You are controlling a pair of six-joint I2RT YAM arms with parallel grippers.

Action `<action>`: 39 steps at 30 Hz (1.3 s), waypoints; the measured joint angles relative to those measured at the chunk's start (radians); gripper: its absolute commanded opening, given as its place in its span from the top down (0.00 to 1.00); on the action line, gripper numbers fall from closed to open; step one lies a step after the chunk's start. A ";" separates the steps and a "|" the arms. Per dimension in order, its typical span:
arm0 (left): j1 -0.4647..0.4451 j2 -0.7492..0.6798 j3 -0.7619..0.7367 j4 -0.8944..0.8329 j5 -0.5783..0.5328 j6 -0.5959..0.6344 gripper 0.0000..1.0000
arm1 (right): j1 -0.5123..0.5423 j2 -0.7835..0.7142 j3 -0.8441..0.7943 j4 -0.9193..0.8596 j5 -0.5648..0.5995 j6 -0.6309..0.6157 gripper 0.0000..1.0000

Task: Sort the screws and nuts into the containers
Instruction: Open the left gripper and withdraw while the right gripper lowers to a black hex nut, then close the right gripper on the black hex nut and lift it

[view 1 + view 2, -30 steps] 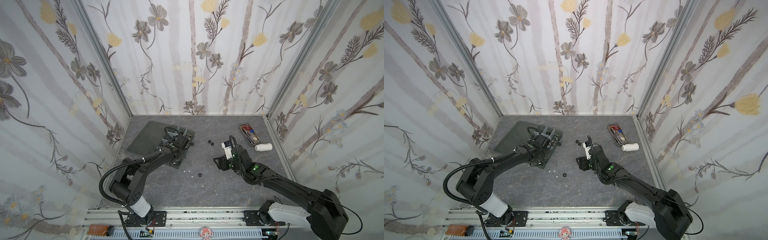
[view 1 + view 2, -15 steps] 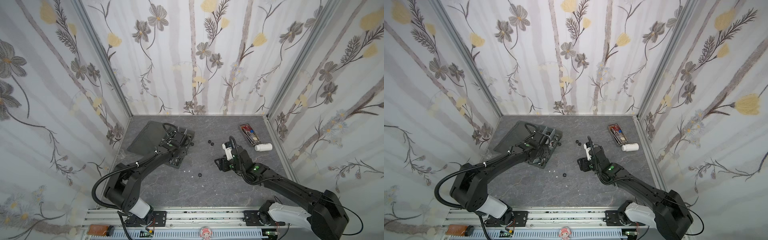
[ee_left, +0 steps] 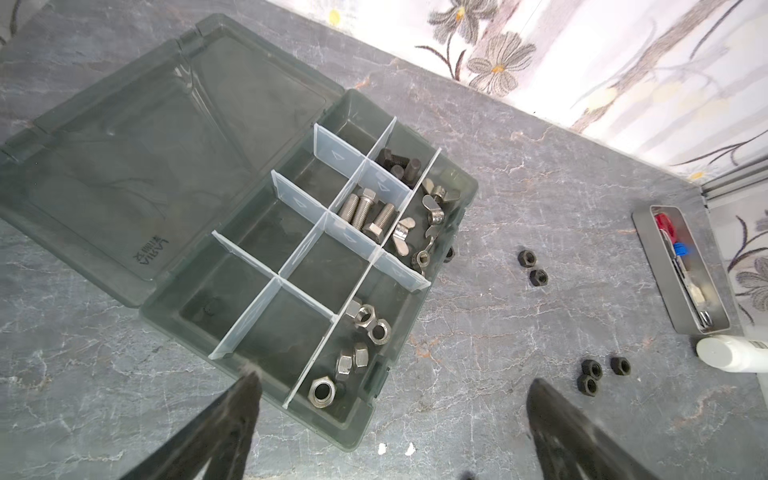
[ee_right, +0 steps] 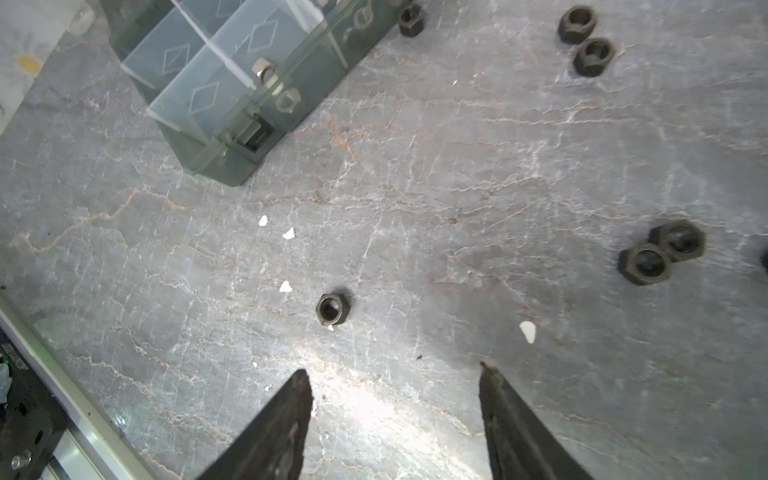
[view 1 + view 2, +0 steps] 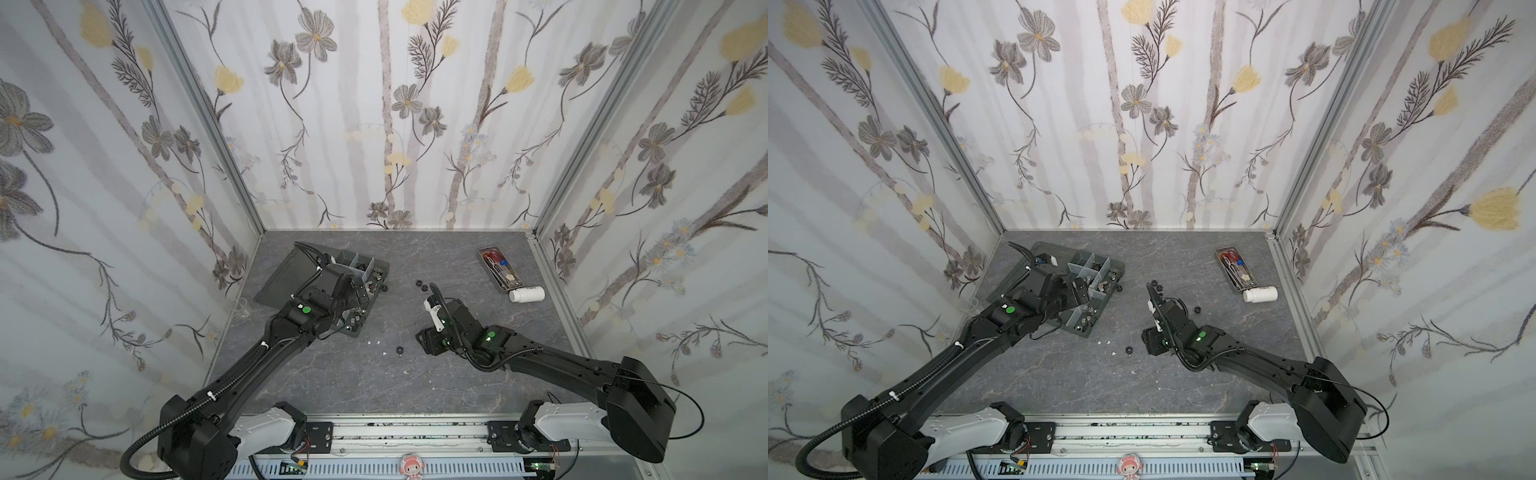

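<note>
Wallpaper flowered in grey and yellow walls three sides of my grey marbled table. The organizer box lies open on the table's left, holding silver screws and silver nuts in separate compartments. My left end effector is spread wide over it. My right end effector is spread and empty near a black nut on the table.
</note>
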 measured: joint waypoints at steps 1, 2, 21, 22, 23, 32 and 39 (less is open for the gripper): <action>0.000 -0.017 -0.005 -0.005 -0.001 0.000 0.00 | 0.014 0.017 0.014 -0.007 0.008 0.009 0.36; 0.000 -0.032 -0.010 -0.007 -0.001 0.000 0.00 | 0.027 0.034 0.027 -0.007 0.017 0.016 0.37; 0.005 -0.244 -0.039 -0.069 -0.021 0.003 0.00 | 0.164 0.320 0.191 -0.034 0.103 0.083 0.43; 0.005 -0.249 -0.039 -0.071 -0.023 0.003 0.00 | 0.164 0.333 0.194 -0.036 0.103 0.084 0.44; 0.005 -0.253 -0.039 -0.074 -0.026 0.003 0.00 | 0.165 0.342 0.199 -0.038 0.103 0.084 0.45; 0.006 -0.272 -0.039 -0.101 -0.034 0.006 0.00 | 0.166 0.422 0.253 -0.048 0.103 0.083 0.53; 0.006 -0.283 -0.039 -0.104 -0.038 0.006 0.00 | 0.173 0.468 0.276 -0.059 0.103 0.083 0.58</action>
